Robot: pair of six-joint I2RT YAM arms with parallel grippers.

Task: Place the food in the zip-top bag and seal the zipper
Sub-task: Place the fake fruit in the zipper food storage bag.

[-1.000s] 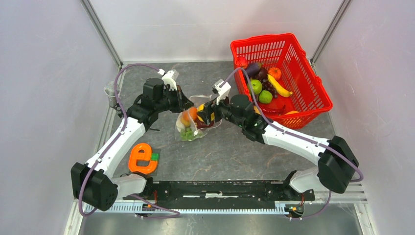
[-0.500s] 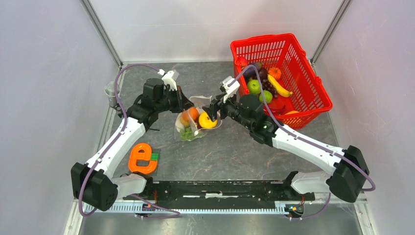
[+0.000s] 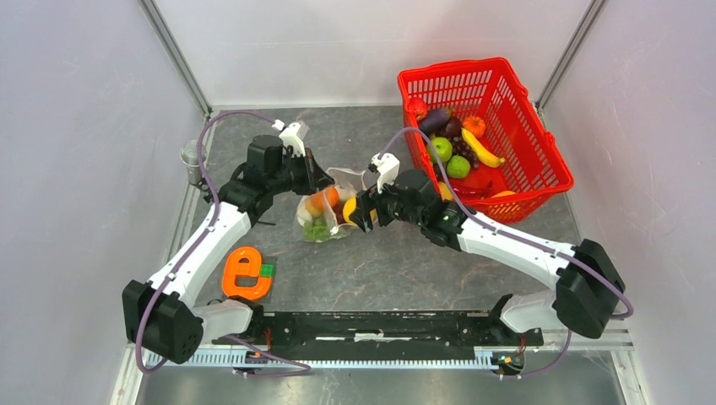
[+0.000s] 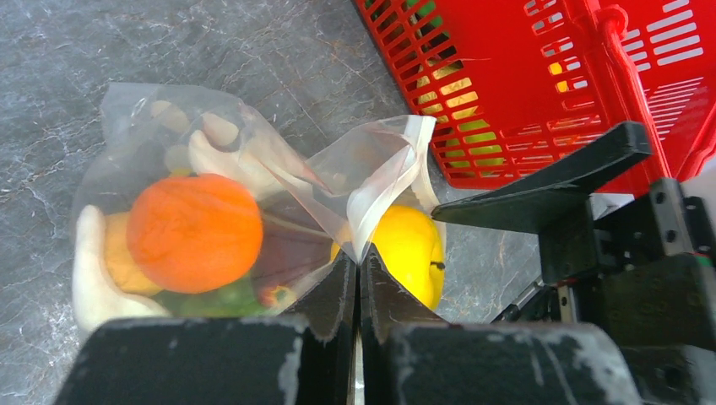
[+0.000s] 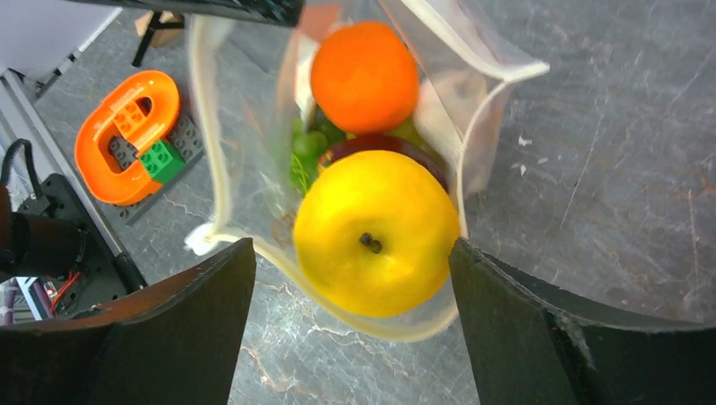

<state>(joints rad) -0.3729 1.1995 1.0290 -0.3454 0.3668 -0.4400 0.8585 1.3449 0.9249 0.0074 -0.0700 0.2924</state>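
The dotted clear zip-top bag (image 3: pixel 321 218) lies on the table between the arms. It holds an orange fruit (image 4: pixel 194 232), a green piece (image 5: pixel 308 145) and a dark purple piece. A yellow apple (image 5: pixel 376 240) lies in the bag's mouth, also seen in the top view (image 3: pixel 348 211). My left gripper (image 4: pixel 359 263) is shut on the whitish zipper strip (image 4: pixel 384 194) and holds that edge up. My right gripper (image 5: pixel 350 246) is open, one finger on each side of the apple and not touching it. More food lies in the red basket (image 3: pixel 485 72).
The red mesh basket stands at the back right, close behind my right arm, and shows in the left wrist view (image 4: pixel 507 84). The flat orange e-shaped toy (image 3: pixel 245 272) lies at the front left. A small clear cup (image 3: pixel 192 160) stands at the left edge.
The yellow apple has left my right gripper and now lies in the bag's mouth. My right gripper drew back, then came in again lower. The bag shifted slightly left.
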